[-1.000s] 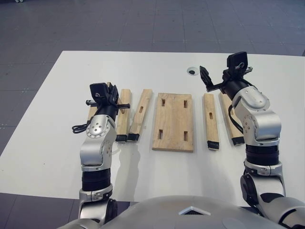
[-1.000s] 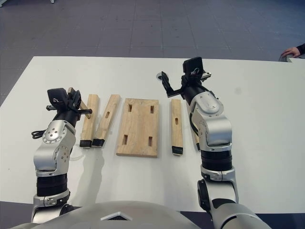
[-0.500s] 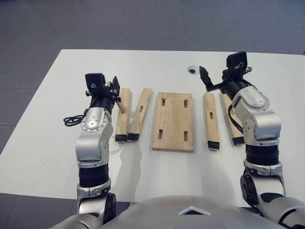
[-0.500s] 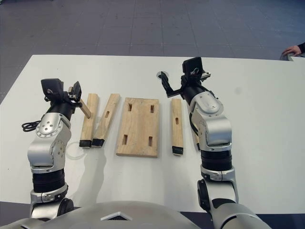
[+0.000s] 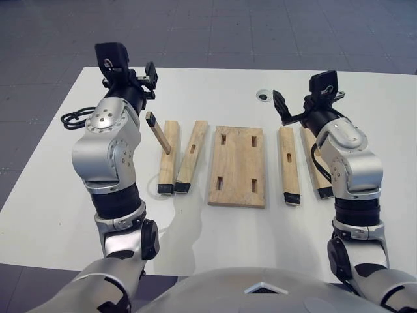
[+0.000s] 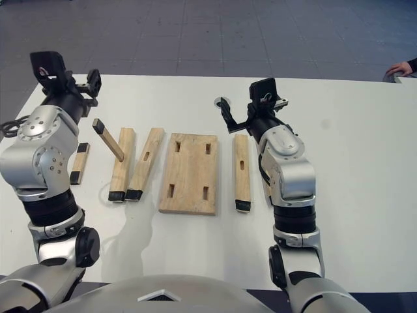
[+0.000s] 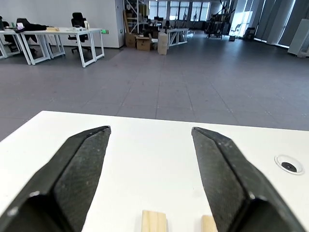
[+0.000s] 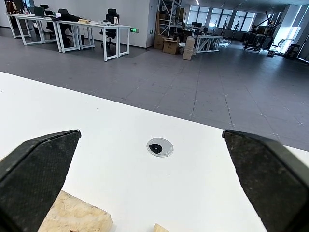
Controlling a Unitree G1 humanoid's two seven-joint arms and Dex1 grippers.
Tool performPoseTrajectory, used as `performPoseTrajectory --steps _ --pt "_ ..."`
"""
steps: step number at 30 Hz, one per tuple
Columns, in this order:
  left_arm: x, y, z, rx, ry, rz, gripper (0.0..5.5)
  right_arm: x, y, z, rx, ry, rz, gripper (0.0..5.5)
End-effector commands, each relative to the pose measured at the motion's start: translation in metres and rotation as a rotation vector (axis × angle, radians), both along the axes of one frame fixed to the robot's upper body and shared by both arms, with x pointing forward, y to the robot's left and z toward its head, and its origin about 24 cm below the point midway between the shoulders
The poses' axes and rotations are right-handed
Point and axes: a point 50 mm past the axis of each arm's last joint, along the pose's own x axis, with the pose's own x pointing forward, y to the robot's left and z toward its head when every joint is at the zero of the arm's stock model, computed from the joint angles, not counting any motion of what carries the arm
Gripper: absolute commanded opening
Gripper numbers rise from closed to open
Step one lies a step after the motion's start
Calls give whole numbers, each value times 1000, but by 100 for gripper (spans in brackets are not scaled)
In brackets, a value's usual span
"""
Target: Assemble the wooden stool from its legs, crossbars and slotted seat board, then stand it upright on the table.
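On the white table (image 5: 247, 235), the slotted seat board (image 5: 237, 166) lies flat in the middle, with the outer left leg (image 5: 168, 160) and inner left leg (image 5: 192, 155) just to its left, two right legs (image 5: 288, 164) just to its right, and a short black-tipped piece (image 6: 79, 163) lying farther left, apart. A crossbar (image 6: 109, 141) slants over the outer left leg's left edge, touched by neither gripper. Farther back, the left gripper (image 7: 150, 130) is raised over the table's far left, fingers partly open and empty, while the right gripper (image 8: 150, 131) hovers past the right legs near the round cable port (image 5: 263, 97), wide open, holding nothing.
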Motion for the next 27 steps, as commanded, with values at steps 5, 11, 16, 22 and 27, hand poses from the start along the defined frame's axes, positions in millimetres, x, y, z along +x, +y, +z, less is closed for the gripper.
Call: performPoseTrajectory --steps 5,11,16,22,27 --pt "11 -7 23 -64 -18 -58 311 0 1 2 5 -11 -2 544" --pt "23 -6 103 -55 -293 -83 311 0 2 2 9 -13 -2 544" --pt "32 -4 -4 -201 59 -84 311 0 2 2 13 -12 -5 544" --pt "-1 -4 -104 -258 305 -60 311 -1 -1 4 22 -17 -21 544" --pt "11 3 -72 -247 191 -45 311 -1 0 3 28 -14 -25 544"
